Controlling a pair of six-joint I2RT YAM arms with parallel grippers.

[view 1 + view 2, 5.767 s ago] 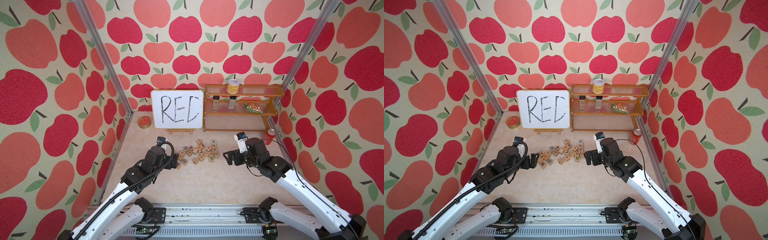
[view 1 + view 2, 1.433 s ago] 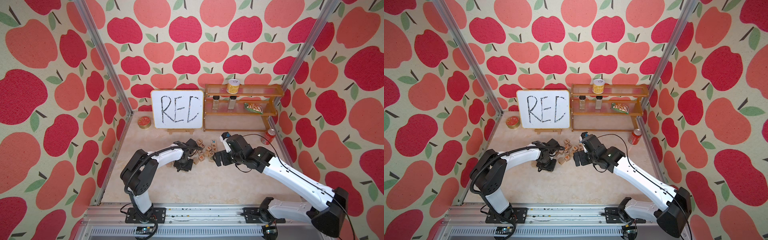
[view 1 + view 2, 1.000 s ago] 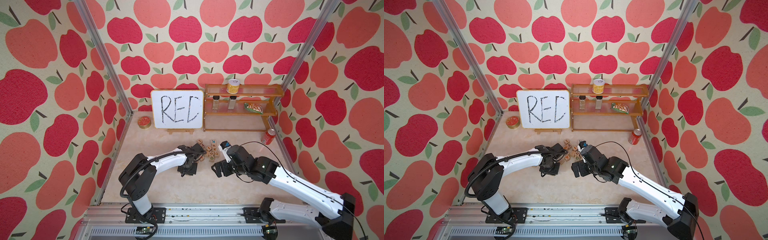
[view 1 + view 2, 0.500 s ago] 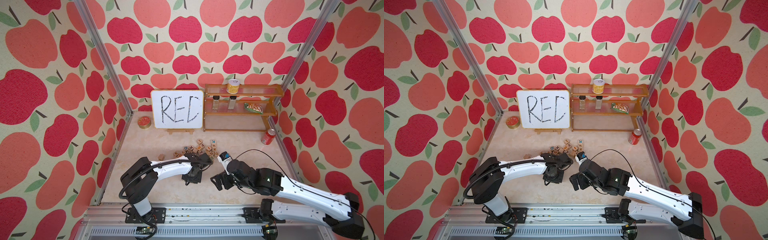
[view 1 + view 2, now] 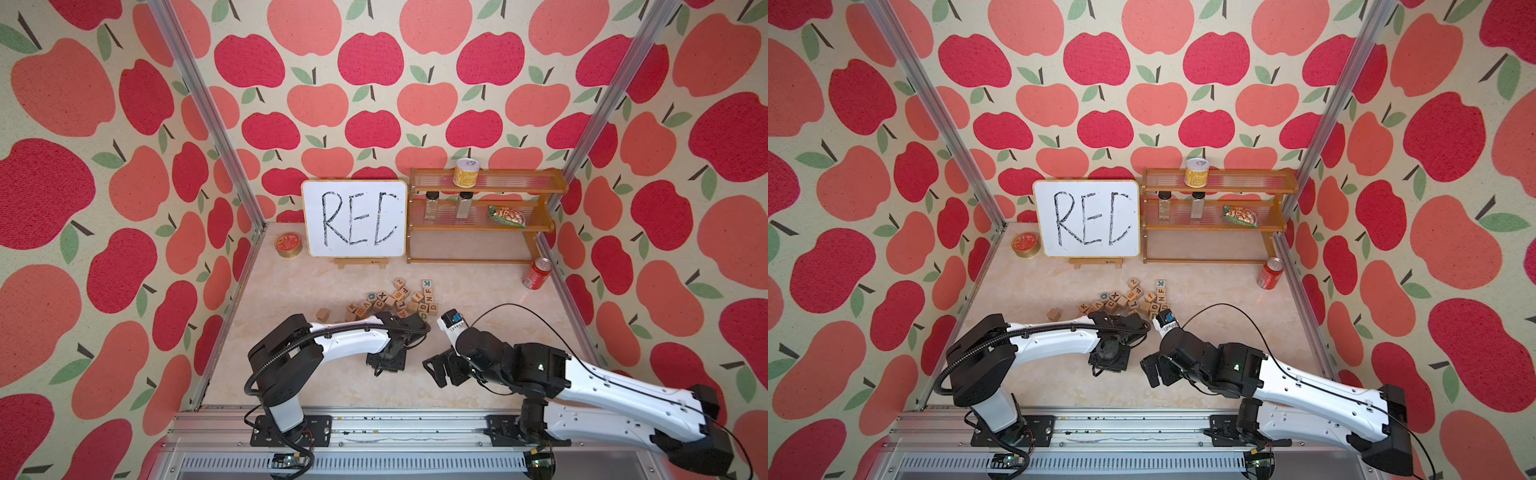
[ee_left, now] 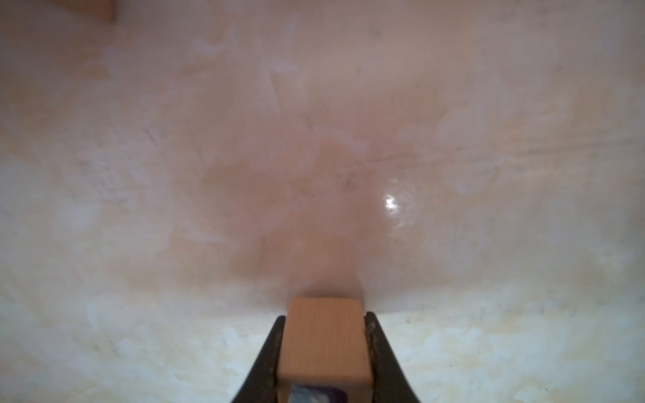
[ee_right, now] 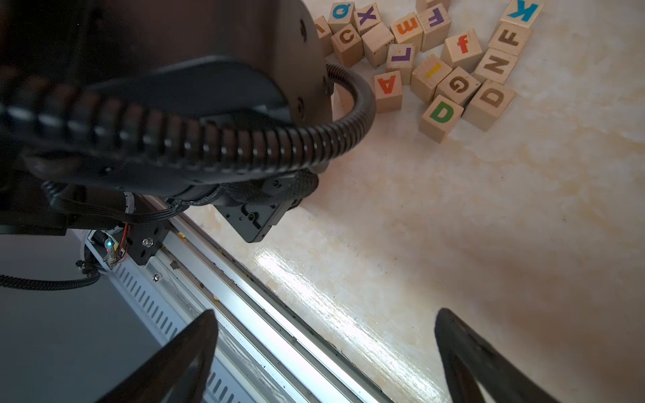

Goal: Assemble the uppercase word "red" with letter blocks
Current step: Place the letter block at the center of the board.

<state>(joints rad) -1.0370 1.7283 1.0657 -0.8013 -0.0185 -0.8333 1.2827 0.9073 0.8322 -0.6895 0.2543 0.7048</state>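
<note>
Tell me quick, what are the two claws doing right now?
Left gripper: closed on a wooden block, its letter hidden.
Right gripper: open, holding nothing.

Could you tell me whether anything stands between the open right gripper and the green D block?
Nothing visible does. In the right wrist view, only bare tabletop lies between the right gripper and the green D block. The left arm hangs beside that line, not across it.
</note>
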